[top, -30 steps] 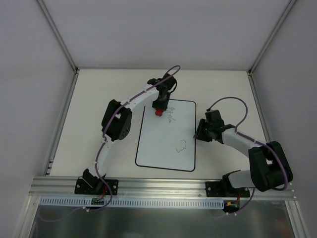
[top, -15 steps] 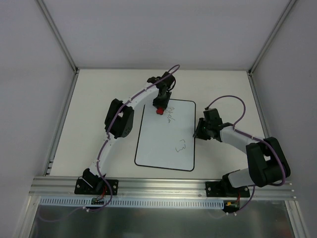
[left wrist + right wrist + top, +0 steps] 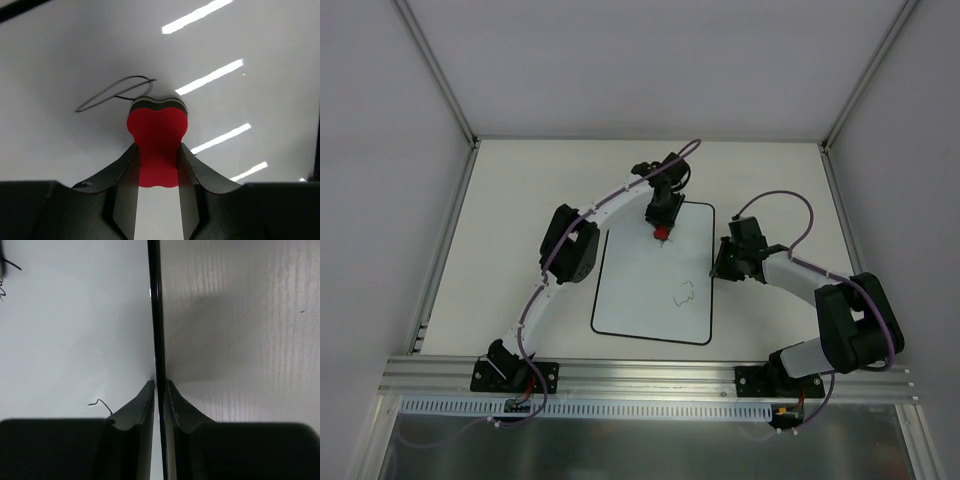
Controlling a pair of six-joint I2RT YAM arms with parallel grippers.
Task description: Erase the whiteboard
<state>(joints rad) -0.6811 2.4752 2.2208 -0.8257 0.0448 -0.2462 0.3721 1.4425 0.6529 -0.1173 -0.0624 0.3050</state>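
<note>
the large flat white whiteboard (image 3: 640, 300) with thin black border lies on the pale table (image 3: 520, 220), its dark scribbles (image 3: 686, 294) (a loop, a squiggle) unreadable. the left tool (image 3: 157, 150) clamps a small red bone-shaped eraser (image 3: 157, 132) pressed on its far end, where earlier handwriting is mostly gone; the right tool (image 3: 159, 390) pinches its right edge.

whiteboard (image 3: 638, 305) near half free | R pincer (image 3: 717, 272) blocks R edge

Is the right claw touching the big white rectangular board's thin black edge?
Touching. The right wrist view shows the right gripper pinching the whiteboard by its black edge from both sides.
</note>
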